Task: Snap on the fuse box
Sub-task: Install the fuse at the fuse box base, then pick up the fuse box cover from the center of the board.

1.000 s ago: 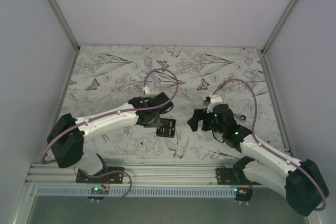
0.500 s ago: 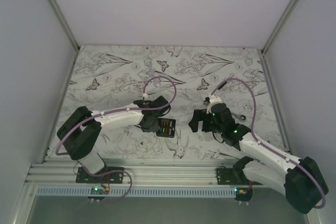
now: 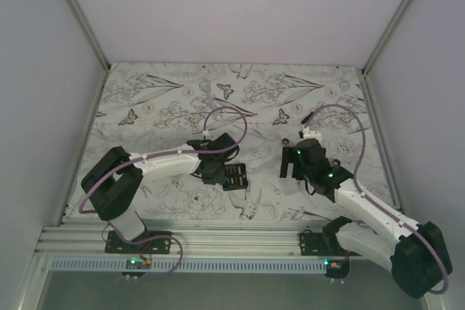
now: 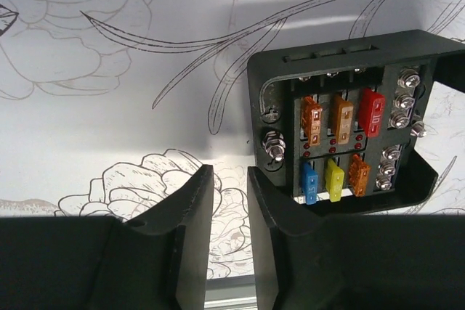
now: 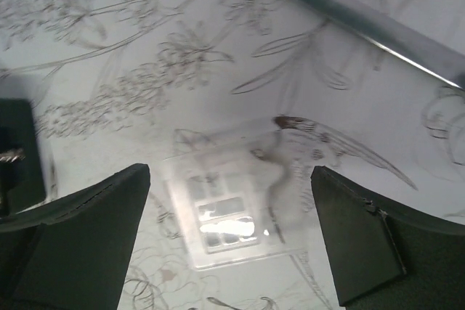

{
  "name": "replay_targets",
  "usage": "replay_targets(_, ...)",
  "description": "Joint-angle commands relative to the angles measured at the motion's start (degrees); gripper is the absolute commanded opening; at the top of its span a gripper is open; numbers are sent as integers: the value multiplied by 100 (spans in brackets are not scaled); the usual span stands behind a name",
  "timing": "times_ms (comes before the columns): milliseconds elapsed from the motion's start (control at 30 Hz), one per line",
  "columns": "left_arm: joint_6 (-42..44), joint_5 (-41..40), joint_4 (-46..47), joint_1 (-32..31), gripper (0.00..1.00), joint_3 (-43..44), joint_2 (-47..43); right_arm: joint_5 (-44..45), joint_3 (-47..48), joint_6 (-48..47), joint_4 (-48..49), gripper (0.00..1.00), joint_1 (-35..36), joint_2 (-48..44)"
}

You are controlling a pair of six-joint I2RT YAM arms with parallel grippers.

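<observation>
Now right pincer [image 5: 231, 179], wide open, shifted over clear cover [image 5: 225, 208]; left pincer [image 4: 229, 179] ajar beside fuse box [image 4: 341, 121]

The top external view hangs high above and behind the left arm base [image 3: 134, 239] and right arm base [image 3: 323, 239], which sit at its lower edge. It faces forward and down and takes in the whole flower-printed counter [image 3: 167, 99] from afar.

The left wrist view sits close over the counter, looking down past the left fingers [image 4: 182, 237] at the fuse box [image 4: 341, 121]. The top view shares that fuse box [image 3: 234, 176].

The right wrist view, equally close, looks down between the right fingers [image 5: 80, 237] onto a clear plastic piece [image 5: 232, 205] on the same print.
</observation>
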Motion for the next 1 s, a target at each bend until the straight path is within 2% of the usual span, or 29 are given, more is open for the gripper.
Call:
replay_targets(0, 51, 37, -27, 26, 30, -200, -327, -127, 86, -20, -237, 99, -639, -184)
replay_targets(167, 128, 41, -28, 304, 44, -582, -818, -1434, -133, -291, 119, 100, -1604, -163)
replay_targets(233, 149, 78, -18, 464, 52, -753, -1012, -1776, -224, -312, 256, 100, -1865, -43)
replay_targets(333, 192, 144, 1, 659, 58, -999, -1290, -2029, -318, -350, 396, 100, -2085, 147)
replay_targets(500, 235, 239, 38, 908, 60, -1316, -1628, -2318, -378, -346, 504, 98, -2177, 537)
replay_targets(667, 246, 363, 106, 1016, 61, -1476, -1769, -2918, -492, -306, 590, 86, -2181, 878)
replay_targets(867, 282, 407, 159, 1045, 61, -1502, -1775, -3575, -746, -133, 678, 72, -2160, 624)
replay_targets(967, 299, 420, 175, 1055, 61, -1510, -1770, -3565, -723, -155, 546, 72, -1975, 507)
